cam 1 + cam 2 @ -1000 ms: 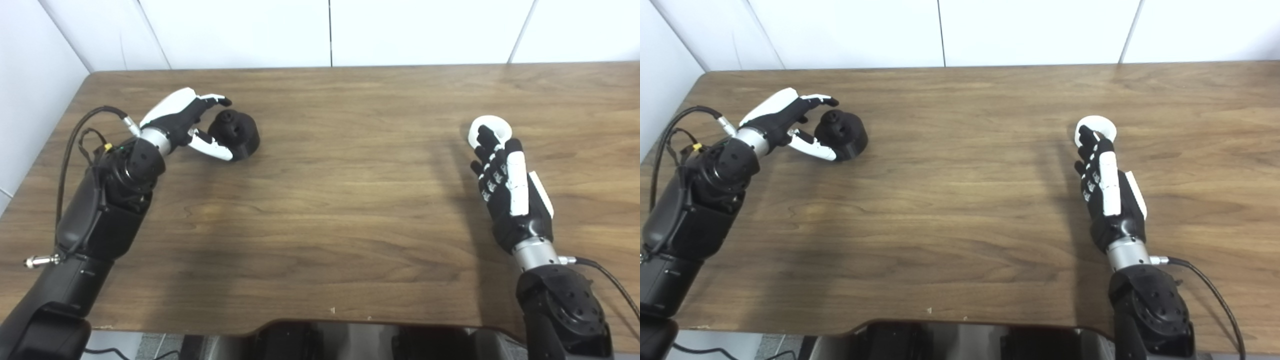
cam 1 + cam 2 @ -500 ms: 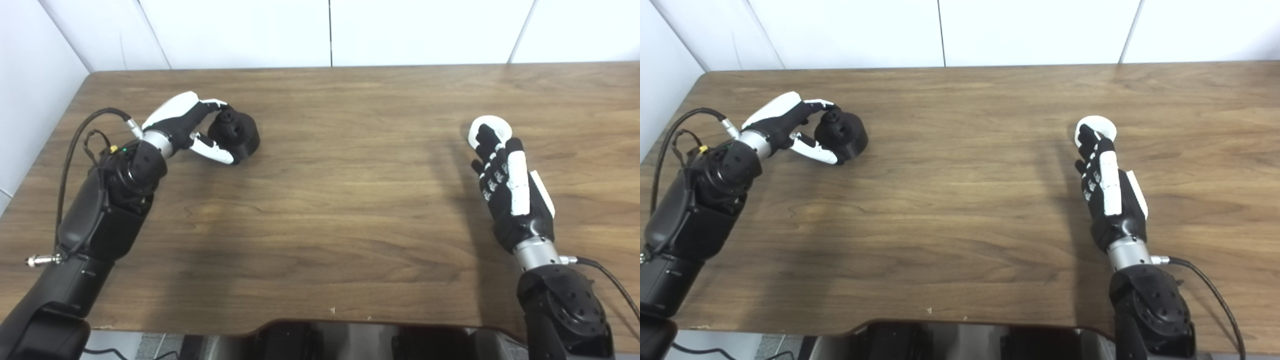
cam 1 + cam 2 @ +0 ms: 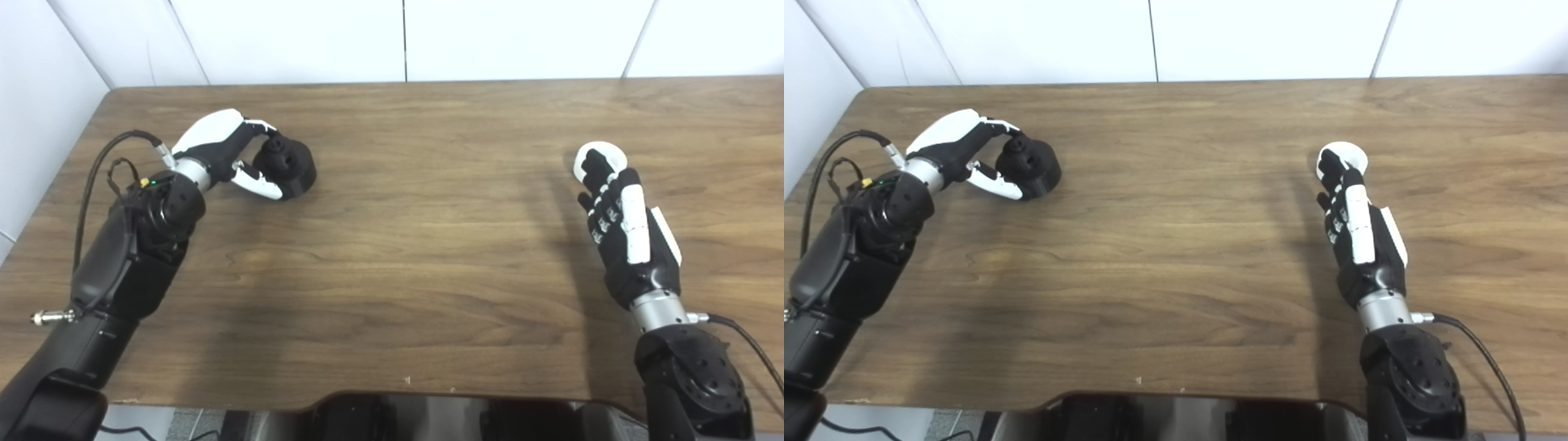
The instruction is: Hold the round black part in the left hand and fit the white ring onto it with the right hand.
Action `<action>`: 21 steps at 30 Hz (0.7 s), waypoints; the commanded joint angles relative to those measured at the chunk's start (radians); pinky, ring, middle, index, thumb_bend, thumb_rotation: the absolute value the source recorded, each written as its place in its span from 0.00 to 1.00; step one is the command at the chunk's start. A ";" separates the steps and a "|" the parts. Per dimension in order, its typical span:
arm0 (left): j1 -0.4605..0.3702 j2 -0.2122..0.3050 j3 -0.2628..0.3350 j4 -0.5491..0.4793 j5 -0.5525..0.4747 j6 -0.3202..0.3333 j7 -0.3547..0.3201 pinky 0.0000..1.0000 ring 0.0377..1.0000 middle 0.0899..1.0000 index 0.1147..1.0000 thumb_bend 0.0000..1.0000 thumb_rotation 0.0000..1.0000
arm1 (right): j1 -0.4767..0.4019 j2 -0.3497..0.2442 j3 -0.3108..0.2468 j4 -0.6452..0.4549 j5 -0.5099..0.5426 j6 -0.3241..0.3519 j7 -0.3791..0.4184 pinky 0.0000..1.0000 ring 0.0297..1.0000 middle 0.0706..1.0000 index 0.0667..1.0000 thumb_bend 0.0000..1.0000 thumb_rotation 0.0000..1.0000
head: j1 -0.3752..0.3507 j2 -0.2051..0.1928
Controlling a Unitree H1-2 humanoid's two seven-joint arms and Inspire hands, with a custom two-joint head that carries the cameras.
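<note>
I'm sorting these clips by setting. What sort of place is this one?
Probably a robot lab or test bench: a bare wooden table against plain white wall panels, holding only a round black part and a white ring, with cabled robot arms reaching in.

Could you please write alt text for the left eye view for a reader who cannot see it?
A humanoid robot's left hand closes fingers and thumb around a round black part resting on a wooden table. Far across the table, its right hand reaches, fingers extended, over a white ring lying flat.
</note>
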 commanded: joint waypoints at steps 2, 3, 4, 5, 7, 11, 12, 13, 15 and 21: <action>-0.031 0.028 0.007 0.000 0.019 -0.016 0.020 0.85 0.98 0.91 0.70 0.93 0.20 | 0.003 -0.008 0.000 -0.028 0.004 -0.042 0.012 1.00 1.00 0.96 0.92 0.56 0.96 | 0.002 -0.001; -0.030 0.027 0.006 0.000 0.023 -0.017 0.025 0.85 0.98 0.91 0.69 0.93 0.20 | 0.003 -0.009 0.001 -0.027 0.000 -0.044 0.011 1.00 1.00 0.95 0.92 0.57 0.96 | 0.002 -0.002; -0.029 0.027 0.004 0.000 0.027 -0.018 0.028 0.85 0.98 0.90 0.69 0.93 0.20 | 0.004 -0.009 0.001 -0.026 -0.001 -0.046 0.011 1.00 1.00 0.95 0.92 0.57 0.96 | 0.002 -0.002; -0.029 0.027 0.002 0.002 0.031 -0.020 0.033 0.84 0.97 0.90 0.69 0.92 0.19 | 0.005 -0.009 0.001 -0.026 -0.002 -0.047 0.011 1.00 1.00 0.95 0.92 0.57 0.96 | 0.002 -0.005; -0.026 0.025 0.002 0.004 0.035 -0.023 0.040 0.84 0.97 0.90 0.68 0.92 0.19 | 0.006 -0.009 0.002 -0.024 -0.005 -0.050 0.010 1.00 1.00 0.95 0.91 0.57 0.95 | 0.002 -0.006; -0.018 0.023 0.003 0.003 0.033 -0.026 0.051 0.83 0.97 0.90 0.67 0.91 0.17 | 0.007 -0.010 0.001 -0.020 -0.003 -0.058 0.014 1.00 1.00 0.95 0.91 0.58 0.95 | 0.000 -0.016; -0.016 0.022 0.004 0.002 0.032 -0.027 0.054 0.82 0.97 0.90 0.66 0.90 0.16 | 0.007 -0.009 0.000 -0.019 0.001 -0.059 0.015 1.00 1.00 0.95 0.91 0.57 0.95 | 0.000 -0.018; -0.014 0.022 0.004 0.000 0.031 -0.027 0.054 0.82 0.96 0.90 0.66 0.90 0.16 | 0.008 -0.008 -0.001 -0.021 0.004 -0.057 0.014 1.00 1.00 0.95 0.91 0.57 0.95 | 0.000 -0.022; -0.011 0.021 0.003 -0.003 0.031 -0.025 0.055 0.82 0.97 0.90 0.66 0.90 0.15 | 0.008 -0.008 -0.003 -0.021 0.009 -0.055 0.017 1.00 1.00 0.95 0.91 0.56 0.95 | 0.001 -0.027; -0.011 0.016 -0.002 0.000 0.035 -0.015 0.051 0.83 0.98 0.91 0.66 0.89 0.15 | 0.009 -0.006 -0.009 -0.020 0.013 -0.066 0.022 1.00 1.00 0.95 0.91 0.58 0.94 | 0.000 -0.040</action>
